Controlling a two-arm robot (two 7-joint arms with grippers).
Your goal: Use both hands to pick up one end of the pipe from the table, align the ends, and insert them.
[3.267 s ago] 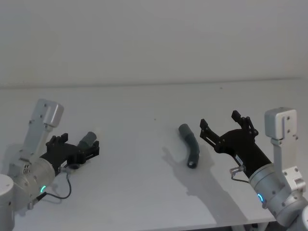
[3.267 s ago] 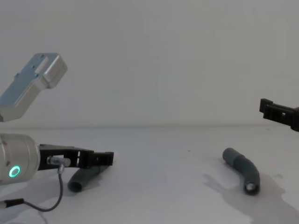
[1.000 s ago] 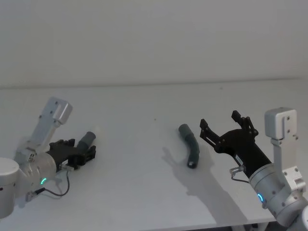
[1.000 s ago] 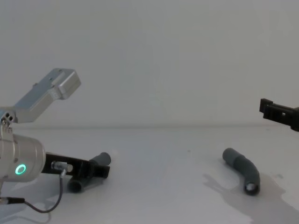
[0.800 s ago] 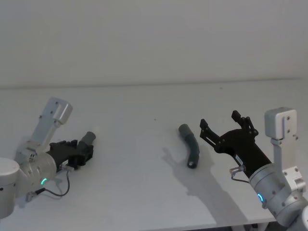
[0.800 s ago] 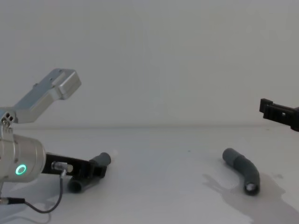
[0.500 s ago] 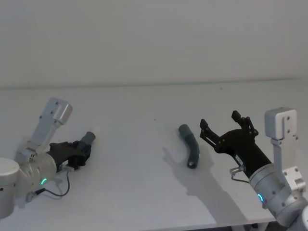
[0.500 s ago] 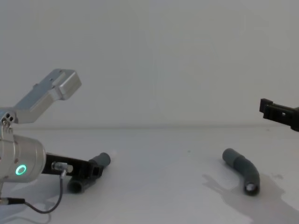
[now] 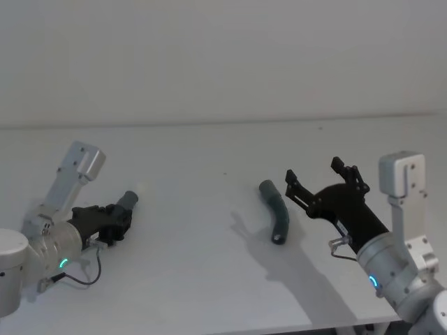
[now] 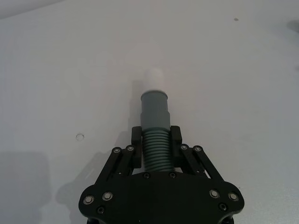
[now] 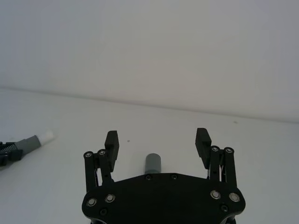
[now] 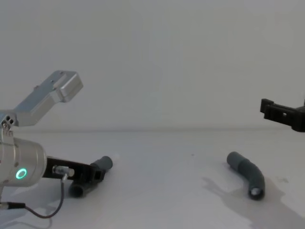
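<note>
Second pipe piece [image 9: 276,218] lies loose on table [image 9: 195,279], curved, nothing touching it. Right gripper [image 9: 316,172] hovers just beside it, robot's right, fingers wide apart, empty. Well to that piece's left: first pipe piece [image 10: 155,154], left gripper [image 10: 155,140] clamped on ribbed sect.; cuff [image 10: 154,109] and white tip [image 10: 153,77] protrude fwd.

You face worktop [image 9: 209,279]: matt white, smooth, no sheen. Your left pincer [image 10: 156,135]: matt black, hard finish, studded with bright metal screw heads [image 10: 108,195]. Right pincer [image 11: 157,137]: same matt black, same screws. Left pipe piece [image 10: 154,151]: dull grey, plastic look, ribbed stretch, then smooth cuff [image 10: 154,108], then matt white tip [image 10: 153,77]. Right pipe piece [image 9: 276,209]: dark grey, matt. Left wrist [image 12: 21,162]: silver-grey metal look, satin.
</note>
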